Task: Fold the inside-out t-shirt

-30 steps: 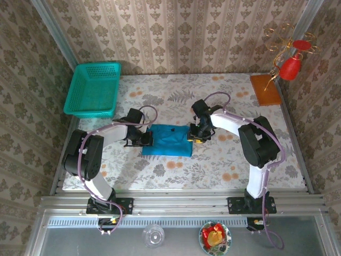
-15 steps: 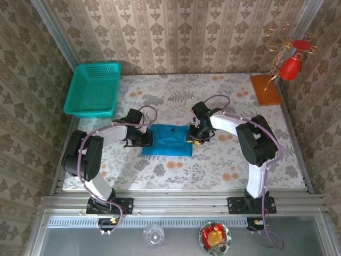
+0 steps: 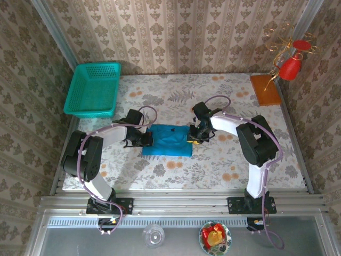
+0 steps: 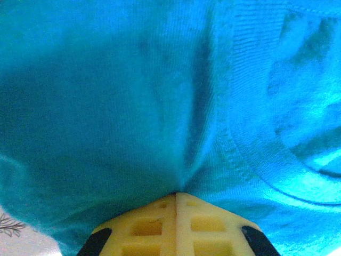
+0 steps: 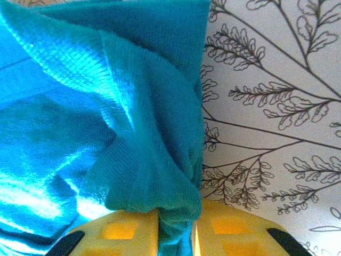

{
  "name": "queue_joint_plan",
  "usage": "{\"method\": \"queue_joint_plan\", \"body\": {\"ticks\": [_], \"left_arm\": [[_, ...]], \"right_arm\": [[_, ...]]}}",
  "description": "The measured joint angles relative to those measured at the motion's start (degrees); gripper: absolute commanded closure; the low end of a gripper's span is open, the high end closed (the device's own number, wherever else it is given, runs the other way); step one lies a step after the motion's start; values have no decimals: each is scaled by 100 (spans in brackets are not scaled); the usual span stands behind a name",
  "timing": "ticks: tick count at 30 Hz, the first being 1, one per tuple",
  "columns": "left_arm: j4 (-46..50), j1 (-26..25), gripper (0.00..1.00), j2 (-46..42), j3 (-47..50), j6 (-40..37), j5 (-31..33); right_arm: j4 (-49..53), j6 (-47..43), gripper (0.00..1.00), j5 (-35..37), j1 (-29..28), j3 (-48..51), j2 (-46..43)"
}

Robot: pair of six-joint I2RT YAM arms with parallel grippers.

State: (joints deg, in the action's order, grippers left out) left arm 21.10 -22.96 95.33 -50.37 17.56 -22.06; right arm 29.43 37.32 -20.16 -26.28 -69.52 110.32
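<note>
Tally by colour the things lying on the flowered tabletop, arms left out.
Teal: 2, the t-shirt and the mesh basket
Orange-brown: 1, the board
Total: 3

The t-shirt is plain teal-blue, its fine ribbed knit plain to see up close (brighter where light catches the folds). The table is white with grey leaf sprays and orange blossoms. At its far-left corner the basket is teal-green mesh, and at the far-right corner the board is orange-brown. The left gripper and right gripper are yellow with black corners. The wallpaper is beige with striped damask
</note>
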Motion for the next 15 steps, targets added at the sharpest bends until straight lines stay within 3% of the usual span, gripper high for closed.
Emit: {"method": "queue_joint_plan", "body": {"ticks": [7, 15], "left_arm": [[-59, 0, 95, -50, 52, 2, 2], [-85, 9, 76, -470, 269, 199, 39]], "right_arm": [[-9, 20, 95, 26, -2, 0, -22], [98, -94, 100, 216, 17, -26, -37]]}}
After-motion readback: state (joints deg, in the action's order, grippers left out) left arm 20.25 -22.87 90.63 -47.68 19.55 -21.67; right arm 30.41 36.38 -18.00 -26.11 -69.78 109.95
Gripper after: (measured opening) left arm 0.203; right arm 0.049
